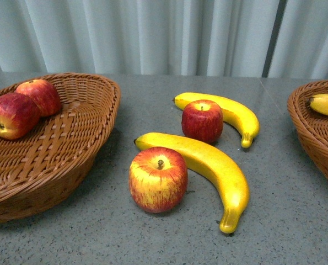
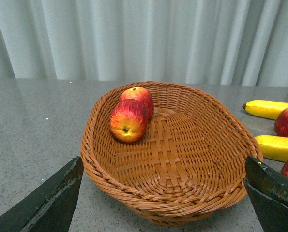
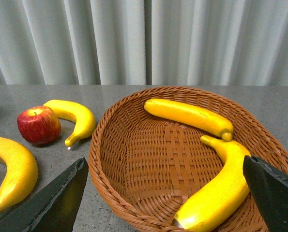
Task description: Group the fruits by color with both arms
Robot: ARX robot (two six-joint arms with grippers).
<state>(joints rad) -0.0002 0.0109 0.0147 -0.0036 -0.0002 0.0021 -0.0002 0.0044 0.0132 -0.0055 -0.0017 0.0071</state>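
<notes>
Grey speckled tabletop [image 1: 97, 237] is recorded in front of a pale pleated curtain [image 1: 152, 33]. At the left, the left basket [image 1: 59, 160] is found to contain two red apples, the nearer basket apple [image 1: 12, 115] and the farther basket apple [image 1: 39, 95], touching each other against its far-left wall. This grouping is judged to be the red lot.

At the centre, four fruits are not yet sorted. The streaked apple [image 1: 158, 179] is set against the inner curve of the near banana [image 1: 208, 165]. Beyond them, the dark apple [image 1: 202, 121] is tucked against the far banana [image 1: 230, 113].

At the right, the right basket [image 1: 312, 132] is seen holding the cross-lying banana [image 3: 187, 116] and the long banana [image 3: 216, 188], their ends close together. It is judged to be the yellow lot.

Neither arm is shown in the front view. In the left wrist view, the left gripper [image 2: 163, 164] is held near the left basket with jaws spread wide, nothing gripped, nothing touched. In the right wrist view, the right gripper [image 3: 164, 164] is likewise spread wide and empty near the right basket.
</notes>
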